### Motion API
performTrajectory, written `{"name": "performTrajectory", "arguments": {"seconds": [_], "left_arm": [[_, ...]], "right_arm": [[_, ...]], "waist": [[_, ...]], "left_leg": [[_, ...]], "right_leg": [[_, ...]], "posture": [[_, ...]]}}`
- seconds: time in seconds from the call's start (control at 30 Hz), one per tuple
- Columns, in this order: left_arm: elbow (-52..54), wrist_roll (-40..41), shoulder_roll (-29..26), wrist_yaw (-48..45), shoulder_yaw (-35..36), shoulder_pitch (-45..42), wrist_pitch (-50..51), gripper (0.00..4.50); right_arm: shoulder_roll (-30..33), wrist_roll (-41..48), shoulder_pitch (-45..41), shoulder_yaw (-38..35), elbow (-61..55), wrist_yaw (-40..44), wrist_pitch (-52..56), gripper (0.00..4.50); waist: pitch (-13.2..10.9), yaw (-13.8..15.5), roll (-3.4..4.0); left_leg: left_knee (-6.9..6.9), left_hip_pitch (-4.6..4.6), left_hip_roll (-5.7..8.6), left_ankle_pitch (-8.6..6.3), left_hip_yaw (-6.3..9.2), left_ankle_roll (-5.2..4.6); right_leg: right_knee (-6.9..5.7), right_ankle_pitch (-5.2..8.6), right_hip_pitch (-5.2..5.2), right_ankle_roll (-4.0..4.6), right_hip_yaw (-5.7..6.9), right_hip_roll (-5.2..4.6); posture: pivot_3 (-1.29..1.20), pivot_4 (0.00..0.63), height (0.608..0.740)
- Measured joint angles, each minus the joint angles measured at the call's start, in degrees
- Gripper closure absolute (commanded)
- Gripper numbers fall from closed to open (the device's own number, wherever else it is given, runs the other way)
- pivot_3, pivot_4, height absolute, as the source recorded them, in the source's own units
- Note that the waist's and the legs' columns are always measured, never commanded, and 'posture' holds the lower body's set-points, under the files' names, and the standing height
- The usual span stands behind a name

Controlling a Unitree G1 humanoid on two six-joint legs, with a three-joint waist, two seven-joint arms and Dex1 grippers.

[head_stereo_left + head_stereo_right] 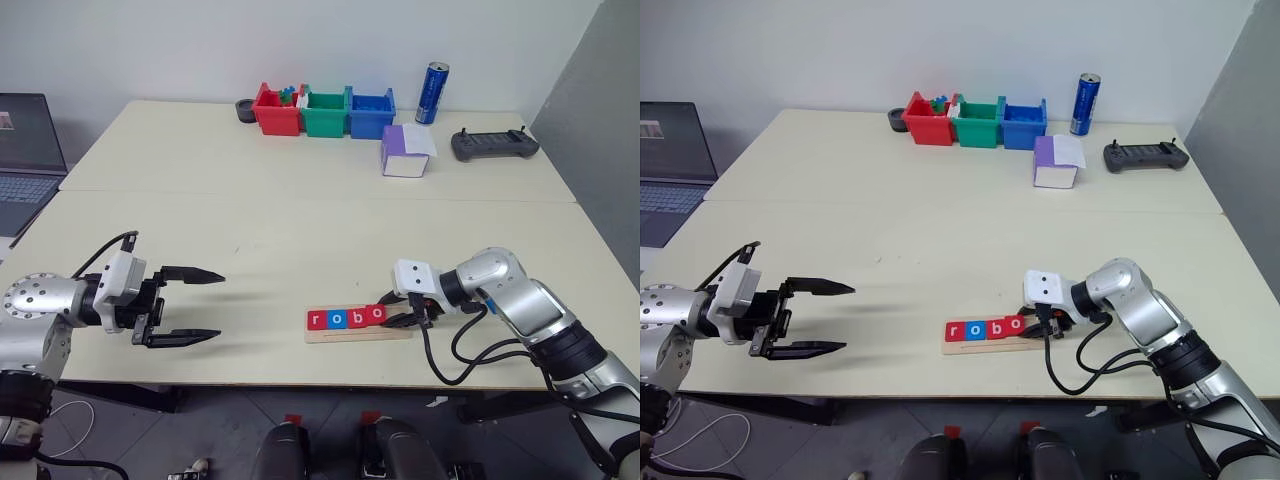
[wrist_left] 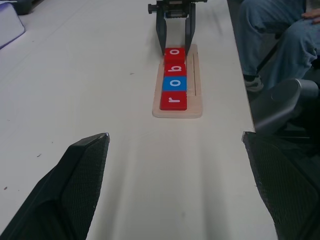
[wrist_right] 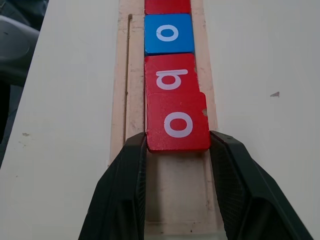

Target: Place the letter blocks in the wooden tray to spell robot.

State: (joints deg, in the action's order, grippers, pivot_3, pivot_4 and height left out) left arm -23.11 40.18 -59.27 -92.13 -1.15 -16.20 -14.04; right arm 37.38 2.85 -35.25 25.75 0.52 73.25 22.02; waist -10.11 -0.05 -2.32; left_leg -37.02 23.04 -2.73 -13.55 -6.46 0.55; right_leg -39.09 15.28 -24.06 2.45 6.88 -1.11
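Observation:
The wooden tray (image 1: 352,337) lies near the table's front edge. On it sit letter blocks in a row: red r (image 1: 318,320), blue o (image 1: 337,319), red b (image 1: 357,317). My right gripper (image 3: 177,145) is shut on a fourth block, a red o (image 3: 178,125), held by its two sides over the tray. The block's far edge is right against the b (image 3: 170,80), and bare tray (image 3: 175,195) shows beneath the fingers. My left gripper (image 1: 218,306) hovers open and empty above the table, well to the left of the tray, pointing toward it.
Red (image 1: 275,112), green (image 1: 324,113) and blue (image 1: 370,114) bins line the far edge. A blue can (image 1: 432,93), a purple-and-white box (image 1: 404,153) and a black controller (image 1: 494,144) stand at the back right. A laptop (image 1: 28,165) is at the left. A seated person's legs (image 2: 280,40) are beyond the table's edge.

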Motion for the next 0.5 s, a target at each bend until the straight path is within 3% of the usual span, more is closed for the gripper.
{"name": "performTrajectory", "arguments": {"seconds": [0.5], "left_arm": [[0.79, -0.96, 0.13, 0.0, 1.61, 0.86, 0.32, 0.0]], "right_arm": [[-0.01, -1.27, 0.01, 0.3, 0.0, 0.52, -1.6, 3.05]], "waist": [[0.0, 0.01, 0.0]], "left_leg": [[0.0, 0.0, 0.0, 0.0, 0.0, 0.0]], "right_leg": [[0.0, 0.0, 0.0, 0.0, 0.0, 0.0]], "posture": [[0.0, 0.15, 0.74]]}}
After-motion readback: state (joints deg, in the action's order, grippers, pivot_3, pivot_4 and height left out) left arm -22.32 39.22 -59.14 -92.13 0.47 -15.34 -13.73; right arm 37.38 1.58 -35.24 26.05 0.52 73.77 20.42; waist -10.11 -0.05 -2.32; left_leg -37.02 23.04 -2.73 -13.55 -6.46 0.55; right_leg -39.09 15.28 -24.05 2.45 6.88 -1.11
